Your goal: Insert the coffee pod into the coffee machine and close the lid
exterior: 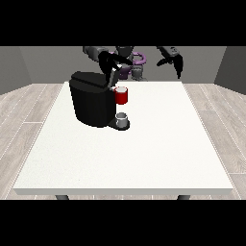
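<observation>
The black machine (93, 103) stands on the white counter (144, 153), a grey cup (122, 118) at its base under the red holder (122, 96). The hand at the view's left (109, 65) is over the machine's top, its fingers and the pod impossible to make out. The hand at the view's right (174, 61) hangs in the air, well apart, fingers relaxed and holding nothing.

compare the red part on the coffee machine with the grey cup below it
The red part is bright red and sits high at the front of the black coffee machine; the grey cup is pale grey and stands low on the machine's base. The red part looks somewhat larger. Both are roughly cylindrical and upright.
</observation>
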`<state>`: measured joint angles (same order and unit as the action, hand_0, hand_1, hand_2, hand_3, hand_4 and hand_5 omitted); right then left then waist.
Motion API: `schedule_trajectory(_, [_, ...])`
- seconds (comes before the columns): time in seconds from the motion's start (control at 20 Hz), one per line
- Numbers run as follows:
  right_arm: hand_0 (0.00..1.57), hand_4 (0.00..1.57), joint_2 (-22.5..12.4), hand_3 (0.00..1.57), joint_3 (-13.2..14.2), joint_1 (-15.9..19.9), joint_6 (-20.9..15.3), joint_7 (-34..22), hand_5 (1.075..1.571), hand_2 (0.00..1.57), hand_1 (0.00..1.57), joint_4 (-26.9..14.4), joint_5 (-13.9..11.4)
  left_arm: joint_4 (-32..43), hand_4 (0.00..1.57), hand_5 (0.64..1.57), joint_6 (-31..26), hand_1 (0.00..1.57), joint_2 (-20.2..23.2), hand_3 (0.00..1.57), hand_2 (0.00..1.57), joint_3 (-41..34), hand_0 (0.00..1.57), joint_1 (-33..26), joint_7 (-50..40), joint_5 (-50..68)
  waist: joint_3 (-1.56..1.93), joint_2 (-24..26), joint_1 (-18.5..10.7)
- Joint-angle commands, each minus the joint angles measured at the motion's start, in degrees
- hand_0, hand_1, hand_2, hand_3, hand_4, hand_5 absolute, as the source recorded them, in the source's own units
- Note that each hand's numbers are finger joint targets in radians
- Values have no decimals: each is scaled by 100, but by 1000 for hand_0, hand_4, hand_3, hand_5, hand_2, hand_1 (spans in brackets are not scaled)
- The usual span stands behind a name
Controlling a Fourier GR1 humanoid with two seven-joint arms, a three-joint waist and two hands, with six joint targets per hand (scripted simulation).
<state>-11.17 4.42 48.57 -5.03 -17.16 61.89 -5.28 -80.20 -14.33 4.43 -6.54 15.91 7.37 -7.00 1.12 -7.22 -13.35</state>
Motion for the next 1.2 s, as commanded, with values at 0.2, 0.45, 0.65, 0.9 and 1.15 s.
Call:
schedule_trajectory(0.2, [0, 160, -80, 0, -394, 1162, 184, 338, 1571, 0, 0, 287, -295, 67, 424, 1571, -56, 0, 164, 0, 0, -104, 0, 726, -85, 82, -114, -581, -579])
schedule_trajectory(0.45, [0, 87, -81, 0, -344, 1510, 40, 428, 1571, 0, 0, -186, -503, -110, 368, 1571, -264, 0, 69, 0, 0, 64, 0, 337, 99, 197, -115, -579, -955])
schedule_trajectory(0.65, [0, 0, -75, 0, -378, 1959, 84, 413, 1571, 0, 0, -547, -664, -143, 418, 1571, -261, 0, 93, 0, 0, 43, 0, 535, -87, 261, -114, -647, -964])
schedule_trajectory(0.9, [0, 0, -52, 0, -334, 2520, -87, 584, 1571, 0, 0, -795, -830, -46, 0, 1571, -480, 0, 301, 0, 0, -106, 0, 881, 98, 456, -116, -1126, -1126])
schedule_trajectory(1.15, [0, 0, -34, 0, -177, 2633, 51, 833, 1571, 0, 0, -1115, -703, -93, 328, 1571, -520, 0, 442, 0, 0, -186, 0, 925, 42, 502, -114, -1235, -1130])
